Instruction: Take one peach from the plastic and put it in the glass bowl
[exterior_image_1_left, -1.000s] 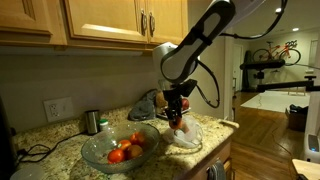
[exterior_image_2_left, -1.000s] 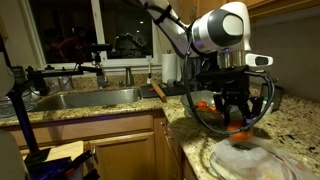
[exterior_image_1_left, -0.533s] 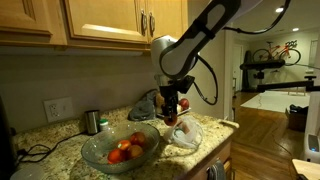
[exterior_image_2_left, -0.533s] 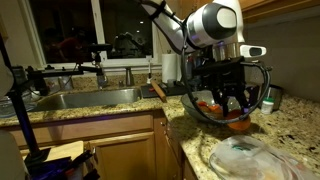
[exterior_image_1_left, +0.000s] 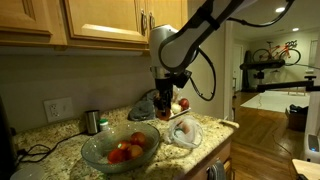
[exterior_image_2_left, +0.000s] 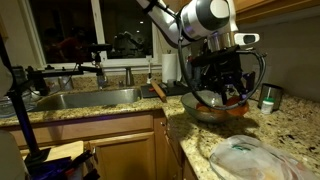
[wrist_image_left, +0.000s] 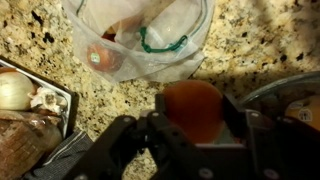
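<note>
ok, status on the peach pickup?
Gripper shut on peach, up in the air. Bowl not reached yet, bag off to the side. Nothing seen in the way.

**Night kitchen in warm wood and granite**

Pale wooden wall cabinets (exterior_image_1_left: 100, 20) hang above a speckled granite counter (exterior_image_1_left: 60, 135), with a white outlet (exterior_image_1_left: 58, 108) on the backsplash. In an exterior view a steel sink (exterior_image_2_left: 90, 97) sits beneath a dark window (exterior_image_2_left: 70, 30). A wooden floor (exterior_image_1_left: 262, 125) lies beyond

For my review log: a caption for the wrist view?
Gripper grips a peach over the granite counter, plastic bag nearby.
</note>
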